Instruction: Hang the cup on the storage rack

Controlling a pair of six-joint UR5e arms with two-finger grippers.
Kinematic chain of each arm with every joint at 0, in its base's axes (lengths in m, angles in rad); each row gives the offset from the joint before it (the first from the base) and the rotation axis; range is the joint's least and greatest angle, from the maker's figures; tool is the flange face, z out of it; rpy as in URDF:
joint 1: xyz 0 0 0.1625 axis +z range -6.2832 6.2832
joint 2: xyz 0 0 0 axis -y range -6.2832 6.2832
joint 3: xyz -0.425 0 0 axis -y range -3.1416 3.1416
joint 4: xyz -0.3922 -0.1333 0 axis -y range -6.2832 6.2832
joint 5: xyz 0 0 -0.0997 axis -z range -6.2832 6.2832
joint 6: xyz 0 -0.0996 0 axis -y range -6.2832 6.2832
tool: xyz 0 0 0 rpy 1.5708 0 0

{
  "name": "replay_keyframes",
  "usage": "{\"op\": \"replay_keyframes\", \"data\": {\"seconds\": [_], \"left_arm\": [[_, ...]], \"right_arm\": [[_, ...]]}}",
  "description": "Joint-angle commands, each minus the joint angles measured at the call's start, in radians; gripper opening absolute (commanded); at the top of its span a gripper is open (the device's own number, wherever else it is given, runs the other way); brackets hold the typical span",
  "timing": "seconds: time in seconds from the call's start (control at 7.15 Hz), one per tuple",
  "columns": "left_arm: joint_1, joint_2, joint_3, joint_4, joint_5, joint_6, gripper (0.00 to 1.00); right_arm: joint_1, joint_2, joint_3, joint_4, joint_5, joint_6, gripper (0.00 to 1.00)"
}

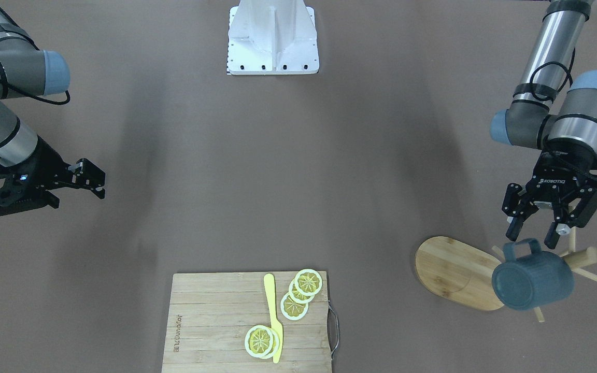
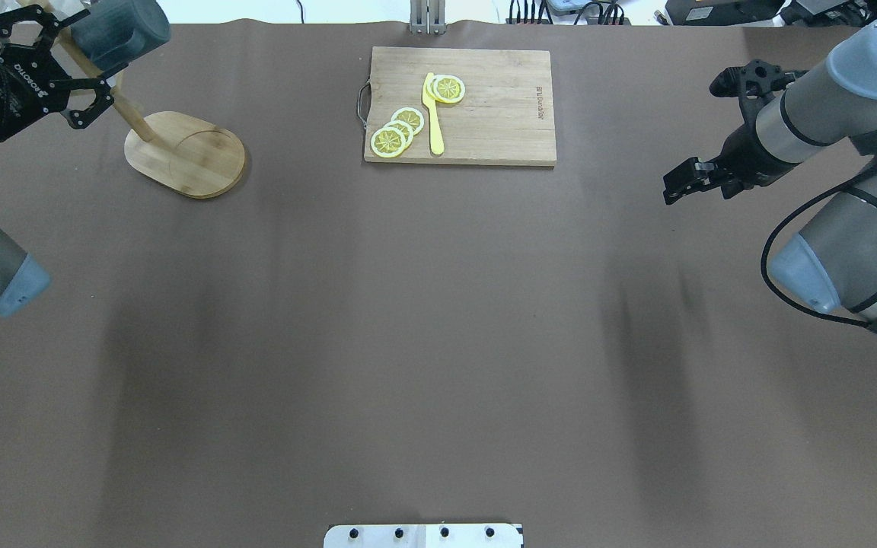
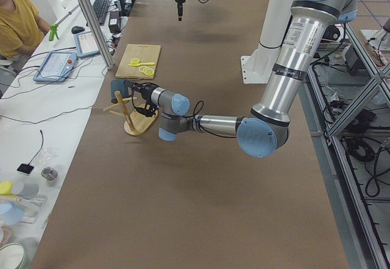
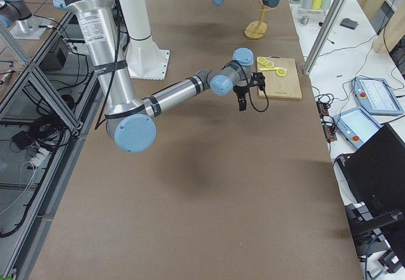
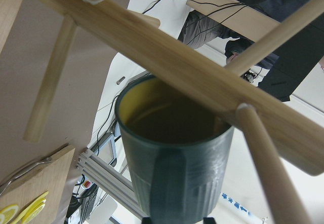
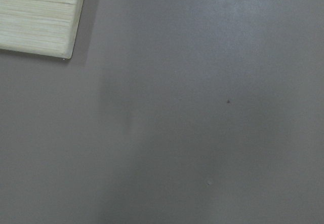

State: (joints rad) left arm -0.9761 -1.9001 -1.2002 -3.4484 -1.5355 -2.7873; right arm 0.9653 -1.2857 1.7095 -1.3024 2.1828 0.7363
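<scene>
ROBOTIQ is printed on the left tool (image 1: 532, 234)

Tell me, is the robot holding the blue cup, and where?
Nothing is held. The left gripper is open above the handle of the cup, which seems to hang on the storage rack. The right gripper is empty.

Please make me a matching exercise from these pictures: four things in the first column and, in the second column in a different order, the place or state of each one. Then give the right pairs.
Column 1
1. cup
2. yellow knife
3. left gripper
4. right gripper

Column 2
A. open, close by the cup's handle
B. over bare table, far from the storage rack
C. hanging on the storage rack, off the table
D. lying on the cutting board beside lemon slices

Pairs: 1-C, 2-D, 3-A, 4-B
</scene>
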Motion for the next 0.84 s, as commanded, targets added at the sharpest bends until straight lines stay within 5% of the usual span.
{"op": "replay_keyframes", "data": {"seconds": [0.0, 0.28, 0.7], "left_arm": [[-0.01, 0.083, -0.05, -0.105, -0.063, 0.076, 0.98], [-0.012, 0.22, -0.143, -0.156, -0.124, 0.251, 0.98], [-0.01, 0.324, -0.153, -0.129, -0.153, 0.912, 0.98]], "right_arm": [[0.004, -0.001, -0.001, 0.0, -0.001, 0.0, 1.0], [0.025, -0.01, -0.002, 0.0, 0.0, -0.005, 1.0], [0.151, -0.072, -0.002, 0.0, -0.008, -0.021, 1.0]]}}
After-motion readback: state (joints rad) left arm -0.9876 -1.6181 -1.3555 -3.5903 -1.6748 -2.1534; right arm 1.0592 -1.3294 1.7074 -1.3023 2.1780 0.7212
